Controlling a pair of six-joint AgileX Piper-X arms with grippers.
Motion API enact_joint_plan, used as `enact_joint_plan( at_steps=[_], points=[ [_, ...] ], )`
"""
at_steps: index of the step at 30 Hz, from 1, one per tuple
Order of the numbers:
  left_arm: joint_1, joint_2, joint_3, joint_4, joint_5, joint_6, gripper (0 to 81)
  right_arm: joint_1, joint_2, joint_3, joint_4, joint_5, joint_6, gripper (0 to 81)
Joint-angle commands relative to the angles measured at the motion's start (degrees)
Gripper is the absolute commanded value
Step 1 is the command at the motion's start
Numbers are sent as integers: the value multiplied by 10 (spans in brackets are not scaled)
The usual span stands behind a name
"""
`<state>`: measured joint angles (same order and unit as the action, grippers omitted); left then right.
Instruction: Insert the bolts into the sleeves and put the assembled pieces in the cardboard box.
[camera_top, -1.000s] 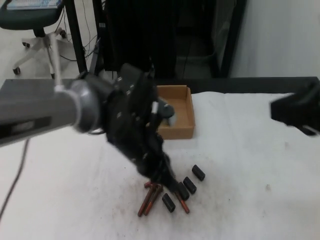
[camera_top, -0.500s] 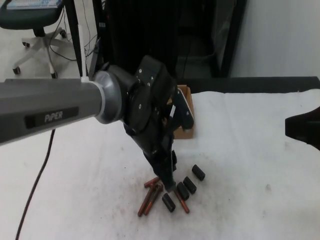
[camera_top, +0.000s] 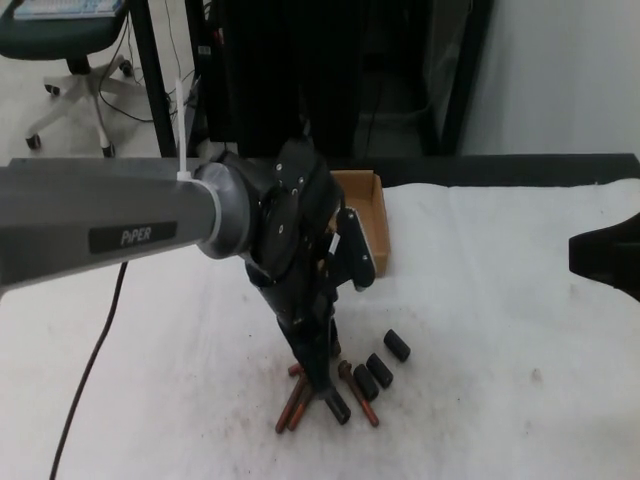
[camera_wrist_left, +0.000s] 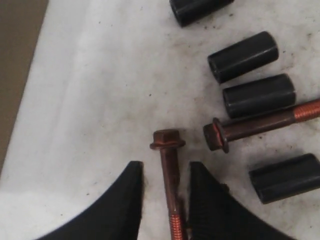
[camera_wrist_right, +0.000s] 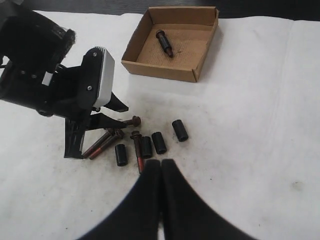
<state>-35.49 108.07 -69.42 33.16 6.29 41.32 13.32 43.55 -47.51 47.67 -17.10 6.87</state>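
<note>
Black left gripper (camera_wrist_left: 166, 172) pointed down, straddling bolt (camera_wrist_left: 168, 145)

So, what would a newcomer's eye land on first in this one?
The left gripper, down at mid-bench with its fingers open on either side of a copper bolt on the white cloth. Beside it lie other loose bolts and short black sleeves. Farther back, the cardboard box holds one dark piece.
</note>
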Motion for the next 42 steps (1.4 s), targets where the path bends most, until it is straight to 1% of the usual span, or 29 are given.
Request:
enact_joint_plan(
  at_steps=[1,5,11,20,24,30,42],
  points=[
    [1,0,-6,-14,-3,6,249,-2,-5,0,0,-9,0,3],
    [1,4,-6,-32,-3,7,249,-2,-5,0,0,-9,0,3],
    [1,10,-6,-23,2,7,249,-2,-5,0,0,-9,0,3],
    [-1,10,-9,22,2,12,249,-2,-5,0,0,-11,-6,3],
    [-1,10,-9,19,2,12,249,-2,-5,0,0,-17,-6,3],
    [-1,20,-9,20,20,12,249,-2,-5,0,0,-19,-6,3],
    [-2,38,-9,3,20,12,249,-2,-5,0,0,-22,-5,3]
  ],
)
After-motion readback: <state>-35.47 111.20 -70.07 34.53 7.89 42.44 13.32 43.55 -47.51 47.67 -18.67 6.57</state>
